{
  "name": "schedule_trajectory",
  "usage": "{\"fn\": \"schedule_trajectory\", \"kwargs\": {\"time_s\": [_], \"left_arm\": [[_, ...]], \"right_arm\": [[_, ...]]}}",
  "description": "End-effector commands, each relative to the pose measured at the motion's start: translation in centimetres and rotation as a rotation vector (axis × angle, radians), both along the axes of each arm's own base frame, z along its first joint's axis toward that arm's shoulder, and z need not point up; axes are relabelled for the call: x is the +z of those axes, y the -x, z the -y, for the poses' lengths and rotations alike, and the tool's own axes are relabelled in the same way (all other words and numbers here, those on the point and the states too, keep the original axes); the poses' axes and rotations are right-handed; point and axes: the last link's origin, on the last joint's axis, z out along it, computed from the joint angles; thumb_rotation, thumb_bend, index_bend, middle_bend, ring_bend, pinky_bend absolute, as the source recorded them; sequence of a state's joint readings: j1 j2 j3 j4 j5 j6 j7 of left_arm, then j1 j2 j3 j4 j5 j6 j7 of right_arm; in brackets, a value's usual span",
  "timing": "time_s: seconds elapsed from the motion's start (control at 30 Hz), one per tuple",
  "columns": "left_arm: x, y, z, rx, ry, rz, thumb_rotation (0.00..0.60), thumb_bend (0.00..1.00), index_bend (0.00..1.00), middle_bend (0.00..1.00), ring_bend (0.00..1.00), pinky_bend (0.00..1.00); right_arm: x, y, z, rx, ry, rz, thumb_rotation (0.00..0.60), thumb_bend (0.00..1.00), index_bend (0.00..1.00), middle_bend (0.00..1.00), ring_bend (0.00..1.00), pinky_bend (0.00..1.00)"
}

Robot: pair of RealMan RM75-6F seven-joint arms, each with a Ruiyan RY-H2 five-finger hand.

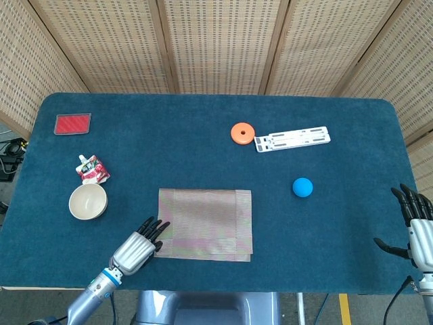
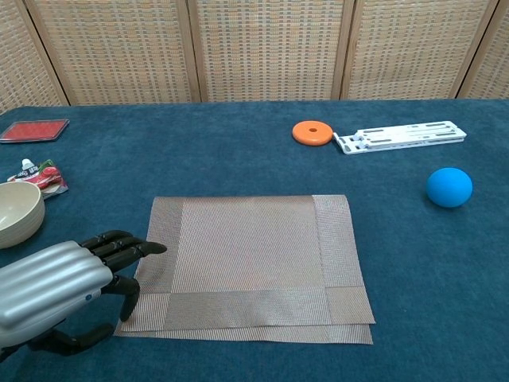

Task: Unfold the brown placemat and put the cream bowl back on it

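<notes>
The brown placemat (image 1: 206, 214) (image 2: 250, 259) lies folded in two near the table's front edge, its doubled layers showing along the right and front sides. The cream bowl (image 1: 88, 201) (image 2: 16, 212) stands upright on the blue cloth to the left of it, apart from the mat. My left hand (image 1: 136, 248) (image 2: 56, 290) hovers at the mat's front left corner, fingers stretched toward it, holding nothing. My right hand (image 1: 415, 227) is at the far right edge of the table, fingers spread and empty.
A blue ball (image 1: 302, 187) (image 2: 449, 187), an orange disc (image 1: 242, 133) (image 2: 312, 132) and a white plastic strip (image 1: 292, 139) (image 2: 400, 136) lie to the right and behind. A red packet (image 1: 92, 169) sits behind the bowl, a red card (image 1: 72, 124) at the back left.
</notes>
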State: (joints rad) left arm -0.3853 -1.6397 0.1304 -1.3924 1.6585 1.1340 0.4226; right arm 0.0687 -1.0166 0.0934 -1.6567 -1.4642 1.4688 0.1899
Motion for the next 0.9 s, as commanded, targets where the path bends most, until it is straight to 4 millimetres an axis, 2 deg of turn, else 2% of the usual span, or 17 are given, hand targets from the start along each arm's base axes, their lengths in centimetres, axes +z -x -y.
{"fn": "schedule_trajectory", "kwargs": {"time_s": [0.03, 0.47, 0.6, 0.9], "left_arm": [[-0.07, 0.01, -0.01, 0.001, 0.0, 0.0, 0.6, 0.45, 0.48, 0.0, 0.0, 0.0], [-0.68, -0.36, -0.24, -0.033, -0.028, 0.007, 0.6, 0.45, 0.45, 0.0, 0.0, 0.0], [-0.53, -0.27, -0.06, -0.039, -0.032, 0.014, 0.6, 0.45, 0.42, 0.0, 0.0, 0.0], [-0.08, 0.13, 0.39, -0.038, -0.033, 0.022, 0.6, 0.45, 0.44, 0.0, 0.0, 0.0]], "right_arm": [[-0.04, 0.0, 0.0, 0.0, -0.002, -0.001, 0.6, 0.06, 0.0, 0.0, 0.0, 0.0], [-0.03, -0.03, -0.02, 0.0, -0.006, 0.004, 0.6, 0.06, 0.0, 0.0, 0.0, 0.0], [-0.01, -0.02, -0.03, -0.001, -0.007, 0.007, 0.6, 0.06, 0.0, 0.0, 0.0, 0.0], [-0.07, -0.11, -0.08, 0.002, -0.011, 0.01, 0.6, 0.06, 0.0, 0.0, 0.0, 0.0]]}}
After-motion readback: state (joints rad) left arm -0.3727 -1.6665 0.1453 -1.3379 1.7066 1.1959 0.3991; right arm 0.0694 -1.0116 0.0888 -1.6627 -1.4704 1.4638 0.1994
